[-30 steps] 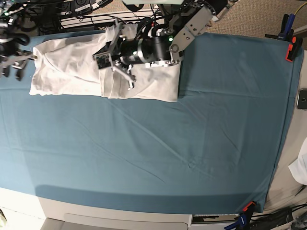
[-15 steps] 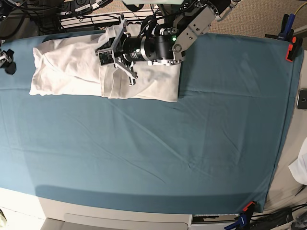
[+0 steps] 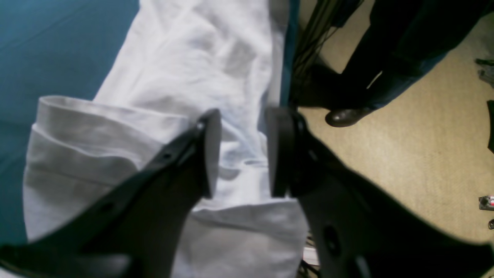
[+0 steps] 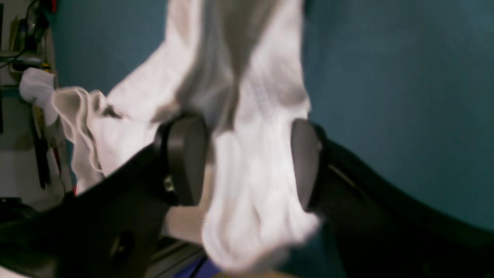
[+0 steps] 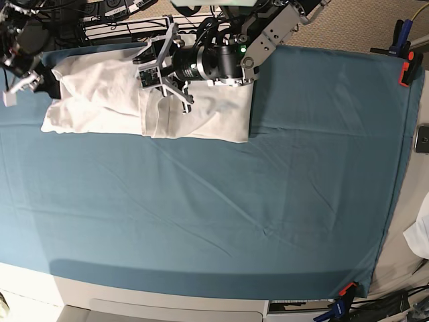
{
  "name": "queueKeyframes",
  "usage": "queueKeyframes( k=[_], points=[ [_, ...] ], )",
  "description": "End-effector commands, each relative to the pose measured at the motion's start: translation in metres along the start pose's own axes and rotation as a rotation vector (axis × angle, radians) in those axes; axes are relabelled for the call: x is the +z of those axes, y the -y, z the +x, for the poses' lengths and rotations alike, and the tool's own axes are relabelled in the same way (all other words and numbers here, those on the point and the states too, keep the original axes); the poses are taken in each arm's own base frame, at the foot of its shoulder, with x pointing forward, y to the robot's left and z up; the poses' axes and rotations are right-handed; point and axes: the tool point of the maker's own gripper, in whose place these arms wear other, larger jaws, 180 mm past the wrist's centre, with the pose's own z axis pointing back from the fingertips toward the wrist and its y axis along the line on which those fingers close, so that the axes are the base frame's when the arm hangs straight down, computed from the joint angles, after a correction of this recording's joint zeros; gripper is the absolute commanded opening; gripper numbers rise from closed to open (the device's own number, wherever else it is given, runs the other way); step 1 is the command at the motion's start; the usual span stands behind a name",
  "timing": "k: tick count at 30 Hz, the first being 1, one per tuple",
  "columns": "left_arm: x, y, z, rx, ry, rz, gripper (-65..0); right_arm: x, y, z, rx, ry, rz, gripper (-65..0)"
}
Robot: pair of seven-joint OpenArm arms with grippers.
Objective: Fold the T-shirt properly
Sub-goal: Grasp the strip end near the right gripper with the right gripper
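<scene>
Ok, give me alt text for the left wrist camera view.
Two black fingers stand apart, gripping nothing, well above a folded plain white cotton T-shirt lying on a teal-blue cloth sheet. Beyond the table edge are beige carpet and a dark shoe.

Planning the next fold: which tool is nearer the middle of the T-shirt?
Left. The left tool hangs open over the middle of the T-shirt; the right tool, open too, is over its end.
</scene>
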Motion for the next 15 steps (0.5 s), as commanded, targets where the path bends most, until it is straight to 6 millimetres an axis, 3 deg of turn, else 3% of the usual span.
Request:
queueKeyframes(
  k=[1, 7, 12, 15],
  points=[
    [0.002, 0.002, 0.017, -0.007, 0.060, -0.008, -43.4, 0.002, -0.008, 0.018, 0.041, 0.028, 0.017, -29.7],
    [0.002, 0.002, 0.017, -0.007, 0.059, -0.008, -43.4, -0.007, -0.021, 0.040, 0.066, 0.075, 0.053, -29.7],
    [0.002, 0.001, 0.017, -0.007, 0.059, -0.007, -43.4, -0.011, -0.025, 0.038, 0.054, 0.085, 0.074, -30.7],
    [0.002, 0.000, 0.015, -0.011, 0.049, 0.001, -43.4, -0.019, -0.032, 0.031, 0.047, 0.099, 0.119, -46.0]
  ],
)
